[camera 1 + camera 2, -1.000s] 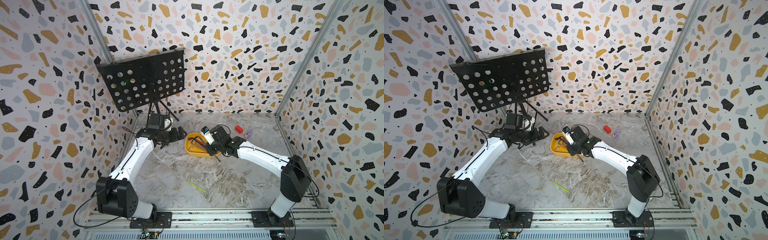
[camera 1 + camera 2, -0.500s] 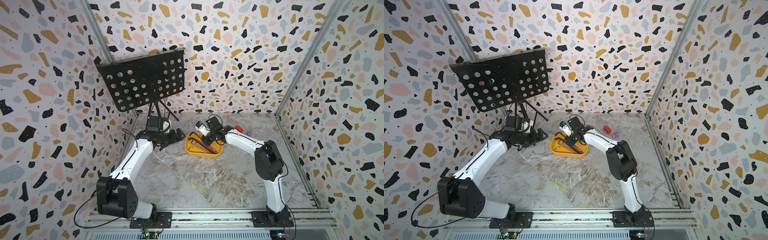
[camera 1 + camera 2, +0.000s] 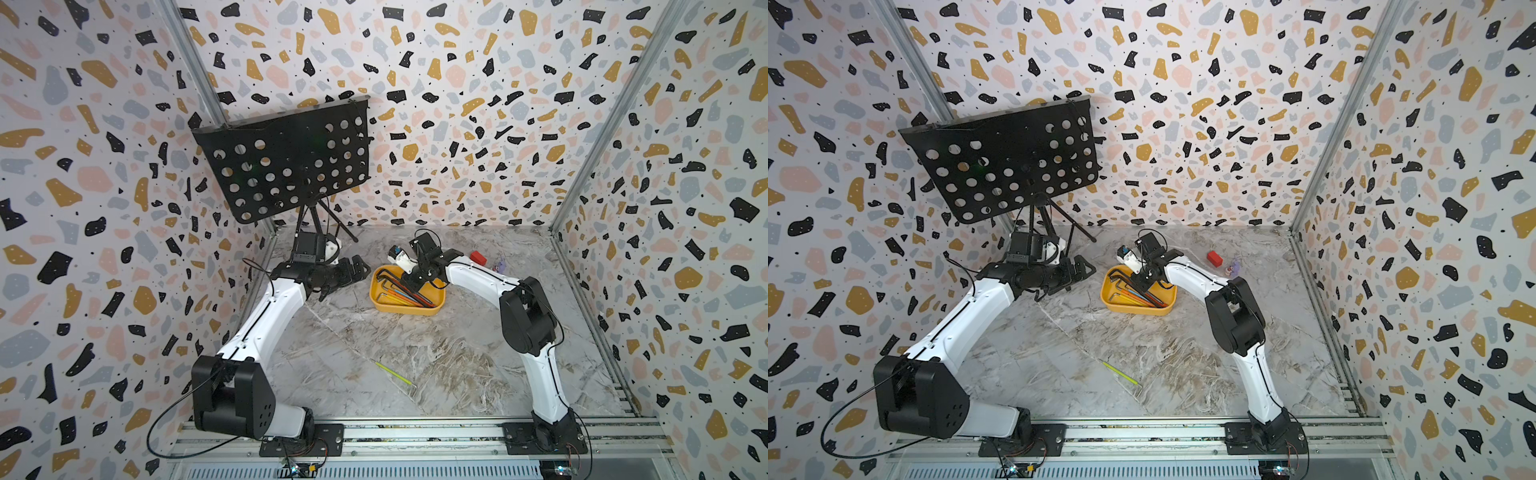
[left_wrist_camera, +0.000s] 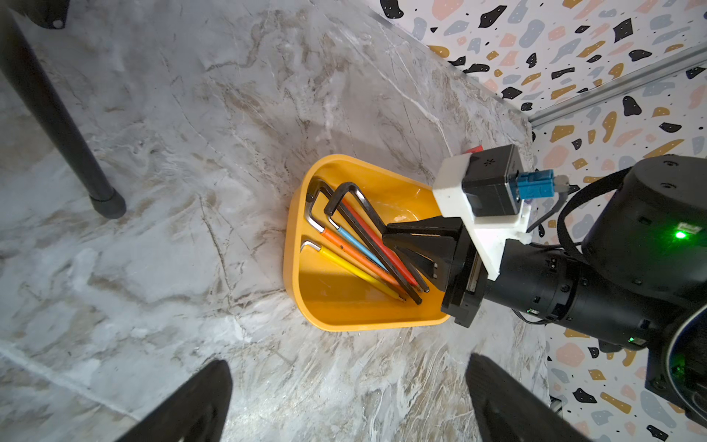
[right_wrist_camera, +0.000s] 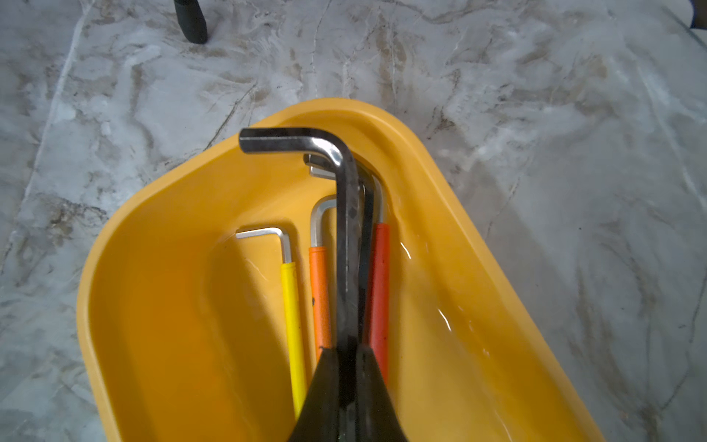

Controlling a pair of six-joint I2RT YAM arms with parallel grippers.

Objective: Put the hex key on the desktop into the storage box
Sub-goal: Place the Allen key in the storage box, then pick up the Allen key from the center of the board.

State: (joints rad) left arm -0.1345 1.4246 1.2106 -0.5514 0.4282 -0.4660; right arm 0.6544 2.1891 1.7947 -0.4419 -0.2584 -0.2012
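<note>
The storage box [image 3: 405, 309] [image 3: 1133, 309] is a yellow-orange tub on the marble desktop [image 3: 415, 357]. Several hex keys lie in it, with yellow, orange, blue and red sleeves [image 4: 355, 264]. My right gripper [image 3: 415, 279] [image 5: 347, 350] reaches into the tub from its far side. It is shut on the long shaft of a black hex key [image 5: 346, 214] [image 4: 369, 210], whose bent end points toward the tub's corner. My left gripper [image 3: 359, 266] [image 4: 348, 402] hangs open to the left of the tub, holding nothing. A thin yellow-green hex key [image 3: 392, 372] [image 3: 1121, 372] lies on the desktop nearer the front.
A black perforated music stand [image 3: 286, 166] rises at the back left, with one foot [image 4: 107, 203] on the desktop near my left gripper. A small red block [image 3: 478, 257] and a little purple object [image 3: 500, 264] sit behind the right arm. Patterned walls enclose three sides.
The right arm has folded upright, and its gripper has swung with the black hex key from the tub's front edge to over its far side. The left arm has hardly moved.
</note>
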